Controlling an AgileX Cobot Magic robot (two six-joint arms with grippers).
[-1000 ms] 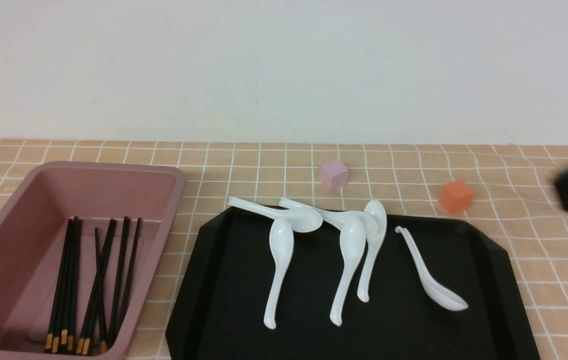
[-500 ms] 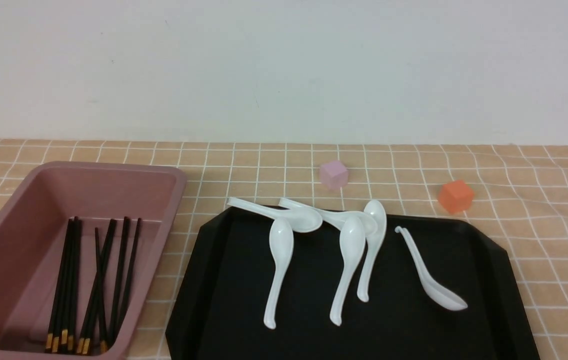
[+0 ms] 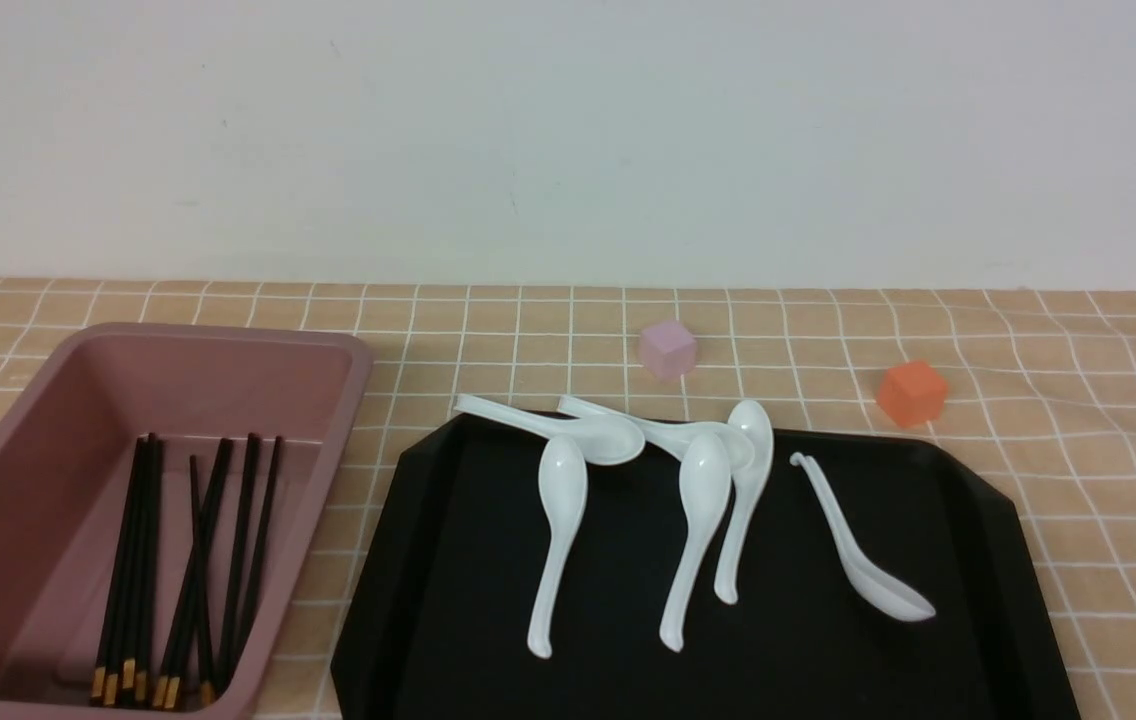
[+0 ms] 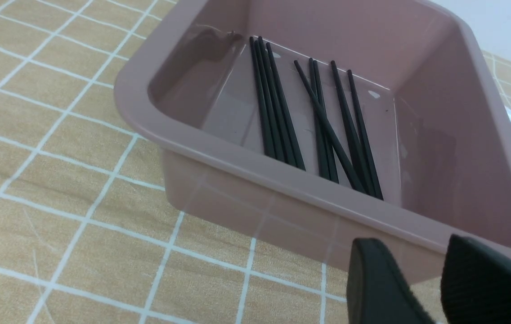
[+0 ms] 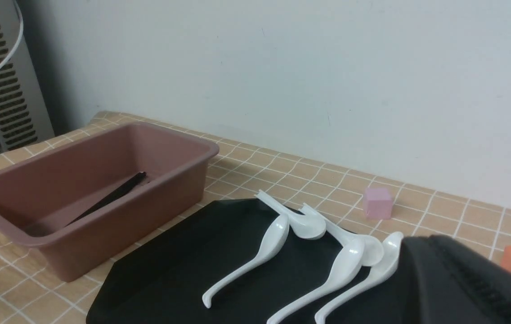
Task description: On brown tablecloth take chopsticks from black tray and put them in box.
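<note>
Several black chopsticks (image 3: 188, 560) with gold bands lie inside the dusty-pink box (image 3: 358, 370) at the left of the brown tablecloth (image 3: 528, 330). The black tray (image 3: 488, 560) to its right holds only white spoons. Neither gripper shows in the front view. In the left wrist view my left gripper (image 4: 415, 252) hangs open and empty, just outside the box (image 4: 282, 180), with the chopsticks (image 4: 323, 121) beyond its near wall. In the right wrist view my right gripper (image 5: 422, 245) is shut and empty, short of the tray (image 5: 183, 270), on the side away from the box (image 5: 102, 225).
Several white soup spoons (image 3: 698, 500) lie across the tray, two with handles over its far rim. A small pink cube (image 3: 668, 349) and an orange cube (image 3: 912, 392) sit on the cloth behind the tray. A white wall closes the back.
A second ago a dark part of the right arm showed at the front view's right edge; it has left that view. Chopsticks, spoons and cubes have not moved.
</note>
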